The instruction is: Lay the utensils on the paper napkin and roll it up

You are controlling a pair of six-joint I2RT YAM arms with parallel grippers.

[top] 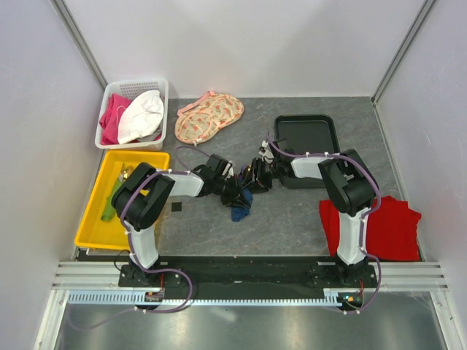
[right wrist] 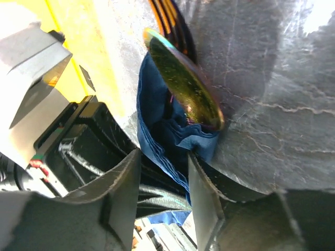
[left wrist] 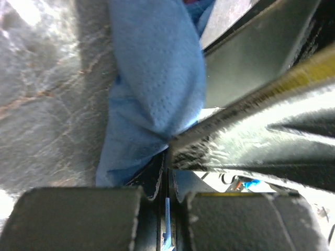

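We see both arms reaching to the middle of the grey table point(top: 292, 219), where the paper napkin point(top: 241, 210) lies bunched into a crumpled blue bundle between the yellow tray point(top: 91, 219) on the left and the black tray point(top: 306, 135) further back on the right. The left gripper point(left wrist: 167, 157) has its jaws pressed tight together, pinching a fold of the napkin, and a sliver of blue shows between its fingers. The right gripper point(right wrist: 162, 157) comes in from the far right side. Its jaws stand partly apart, straddling a layered edge of the napkin, and we cannot tell whether they press on it. From the bundle a shiny gold spoon head point(right wrist: 183, 78), one of the utensils, pokes out over the table. The rest of the utensils we cannot make out clearly. A red cloth point(top: 390, 226) lies at the near right, well apart from the napkin.
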